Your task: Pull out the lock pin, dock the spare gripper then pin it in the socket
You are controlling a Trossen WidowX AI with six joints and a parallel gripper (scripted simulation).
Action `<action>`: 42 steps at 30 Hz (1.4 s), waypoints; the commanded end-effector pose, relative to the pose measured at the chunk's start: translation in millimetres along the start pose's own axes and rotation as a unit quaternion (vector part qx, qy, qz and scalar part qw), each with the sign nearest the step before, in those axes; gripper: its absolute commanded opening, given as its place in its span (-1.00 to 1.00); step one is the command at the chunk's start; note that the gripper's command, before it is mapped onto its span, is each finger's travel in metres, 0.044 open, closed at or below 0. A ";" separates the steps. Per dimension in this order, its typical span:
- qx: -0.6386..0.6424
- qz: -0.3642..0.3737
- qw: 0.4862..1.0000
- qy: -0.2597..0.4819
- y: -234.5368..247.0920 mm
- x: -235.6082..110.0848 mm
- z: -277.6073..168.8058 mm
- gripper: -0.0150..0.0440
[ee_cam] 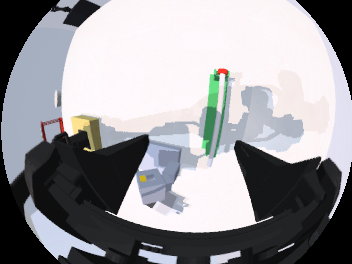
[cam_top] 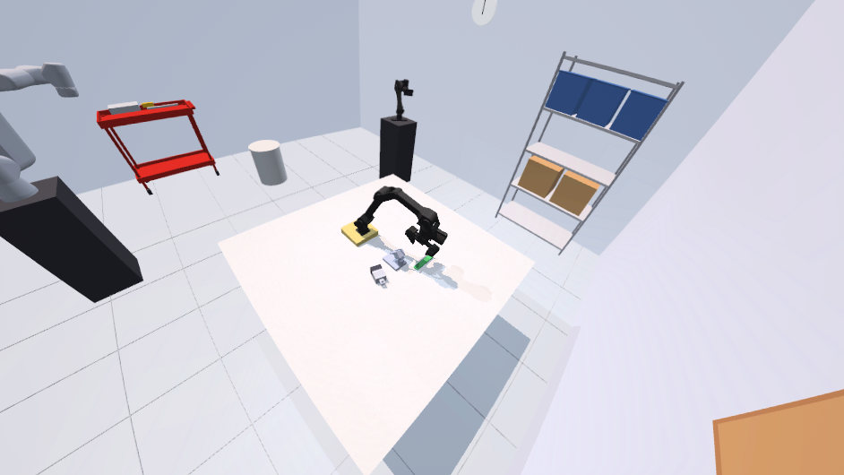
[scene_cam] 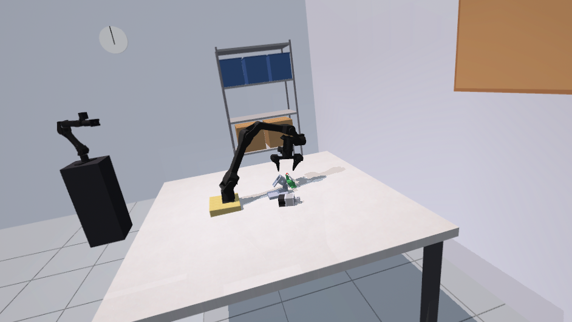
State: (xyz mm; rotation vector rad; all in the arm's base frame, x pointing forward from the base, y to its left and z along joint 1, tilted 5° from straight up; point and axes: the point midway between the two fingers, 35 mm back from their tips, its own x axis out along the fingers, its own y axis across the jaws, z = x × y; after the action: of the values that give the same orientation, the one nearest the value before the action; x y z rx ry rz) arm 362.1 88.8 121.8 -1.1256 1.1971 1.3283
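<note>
My gripper (cam_top: 423, 242) (scene_cam: 286, 164) (ee_cam: 192, 142) is open and empty, hanging a little above the table. Below it lies the grey lock pin (cam_top: 422, 262) (scene_cam: 291, 182) (ee_cam: 215, 112) with a red tip, free of my fingers and just right of the mount. The grey mount (cam_top: 395, 260) (scene_cam: 277, 181) (ee_cam: 156, 179) with its socket stands on the table to the left of the pin. The spare gripper (cam_top: 378, 275) (scene_cam: 288, 200), grey and dark, lies on the table in front of the mount, apart from it. I cannot make it out in the wrist view.
The arm stands on a yellow base block (cam_top: 358, 234) (scene_cam: 224, 205) (ee_cam: 87, 131) on the white table (cam_top: 354, 354) (scene_cam: 240, 248). Off the table are a metal shelf (cam_top: 589, 147), a red cart (cam_top: 156, 135), a bin (cam_top: 267, 160) and a black pedestal (scene_cam: 93, 200).
</note>
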 end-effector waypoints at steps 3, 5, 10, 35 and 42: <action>0.000 0.001 1.000 0.000 3.1 -15.0 2.0 1.00; 0.000 0.002 1.000 0.000 2.3 -8.0 1.0 1.00; 0.003 -0.013 1.000 -0.003 6.2 -34.0 4.7 1.00; -0.425 -0.148 0.866 0.218 47.3 -58.0 -170.0 1.00; -0.517 -0.107 0.791 0.308 69.8 -52.5 -214.9 1.00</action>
State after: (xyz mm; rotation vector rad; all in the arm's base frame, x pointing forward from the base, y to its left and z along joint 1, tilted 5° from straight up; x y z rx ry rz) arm 332.9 -81.8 169.9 -2.1925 0.6539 1.4179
